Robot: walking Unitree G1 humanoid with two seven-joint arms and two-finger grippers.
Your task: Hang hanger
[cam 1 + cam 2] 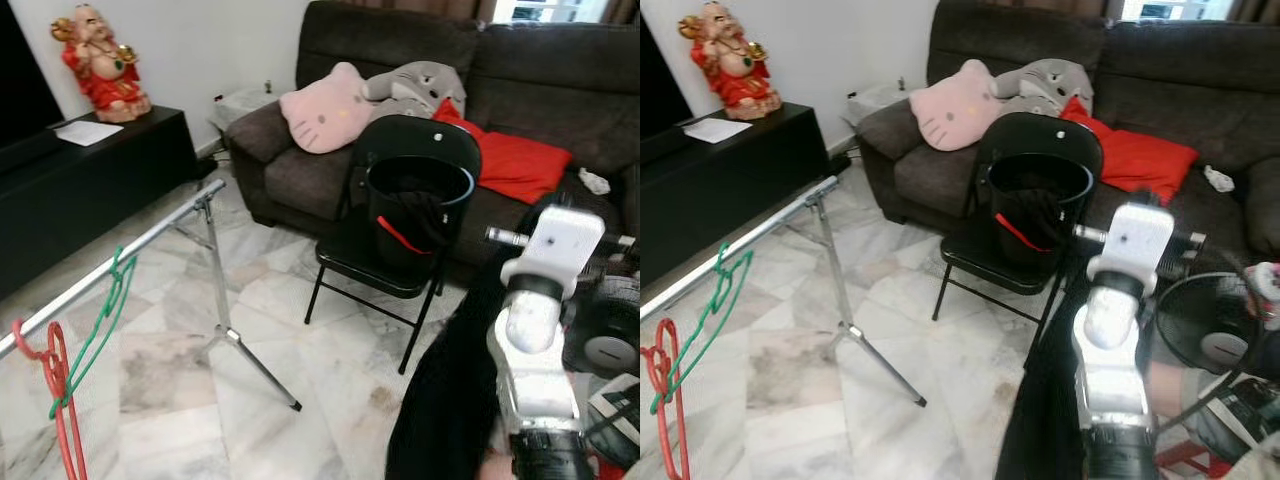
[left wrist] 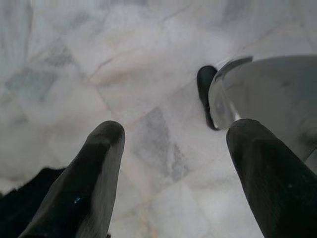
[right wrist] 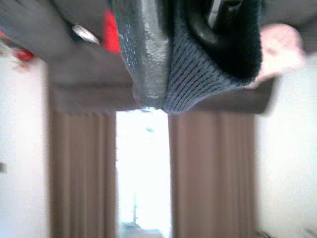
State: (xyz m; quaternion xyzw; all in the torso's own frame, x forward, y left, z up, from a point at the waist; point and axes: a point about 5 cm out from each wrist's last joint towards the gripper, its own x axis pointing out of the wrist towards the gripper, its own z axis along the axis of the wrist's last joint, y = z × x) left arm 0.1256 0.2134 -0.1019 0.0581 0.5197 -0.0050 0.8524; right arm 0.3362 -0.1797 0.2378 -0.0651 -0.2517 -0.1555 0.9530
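My right arm (image 1: 535, 330) is raised in front of me at lower right, and a dark knit garment (image 1: 455, 400) hangs from it down toward the floor. In the right wrist view, the right end effector (image 3: 171, 59) points at brown curtains (image 3: 84, 168) and a bright window (image 3: 141, 168). A black finger (image 3: 143, 49) lies against ribbed dark-blue knit (image 3: 198, 74), and a black curved piece, maybe the hanger (image 3: 208, 32), sits inside the knit. I cannot tell whether these fingers are pressed together or apart.

To my left, a silver rail (image 1: 110, 265) slants across the view on a thin tripod stand (image 1: 225, 320). Two hangers are on it: a green hanger (image 1: 105, 310) and, lower on the rail, a red hanger (image 1: 55, 385).

My left end effector (image 2: 173, 173) hangs over the white marble floor (image 2: 99, 74), its two black fingers (image 2: 94, 173) spread wide with nothing between them. A silver body part is beside one finger.

Ahead of me stands a black folding chair (image 1: 400, 250) with a black bucket (image 1: 420, 205) on its seat. Dark cloth and a red strip show on the front of the bucket. Behind the chair is a dark brown sofa (image 1: 540, 80) holding a pink cat cushion (image 1: 328, 108), a grey plush (image 1: 420, 82) and a red cushion (image 1: 515, 160). At far left, a black cabinet (image 1: 90, 190) carries a red figurine (image 1: 100, 62) and a sheet of paper (image 1: 88, 132). A fan (image 1: 1205, 330) stands low at my right.
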